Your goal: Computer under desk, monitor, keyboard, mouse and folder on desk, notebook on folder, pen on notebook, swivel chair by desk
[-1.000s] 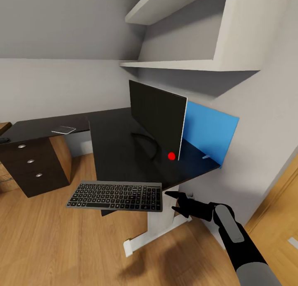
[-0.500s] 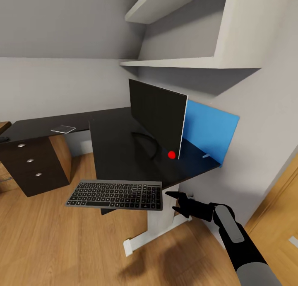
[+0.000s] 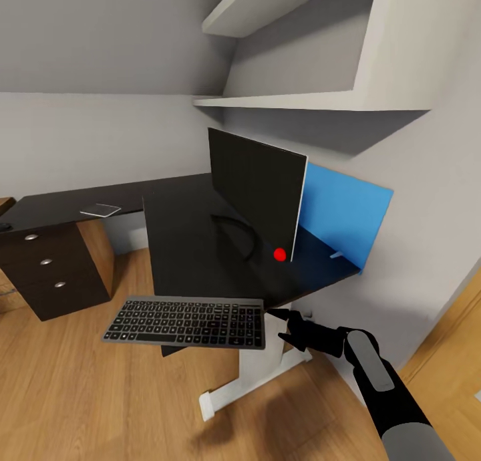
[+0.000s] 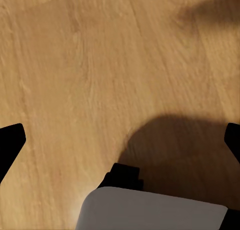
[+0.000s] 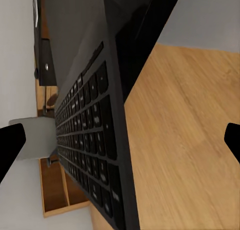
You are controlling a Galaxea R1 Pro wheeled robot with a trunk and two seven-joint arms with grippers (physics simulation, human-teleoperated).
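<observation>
The right gripper is nearest, with its two fingers spread apart just beside the end of the keyboard. The keyboard sticks out past the front edge of the desk. The left gripper is wide apart over the wood floor. Farther back, the monitor stands on the desk. The blue folder leans on the wall behind it.

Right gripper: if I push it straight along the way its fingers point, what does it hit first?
Most likely the slim grey keyboard with black keys. The right gripper points at its near end, which fills the wrist view just ahead. The glossy black desk edge lies close behind; depth between them is unclear.
</observation>
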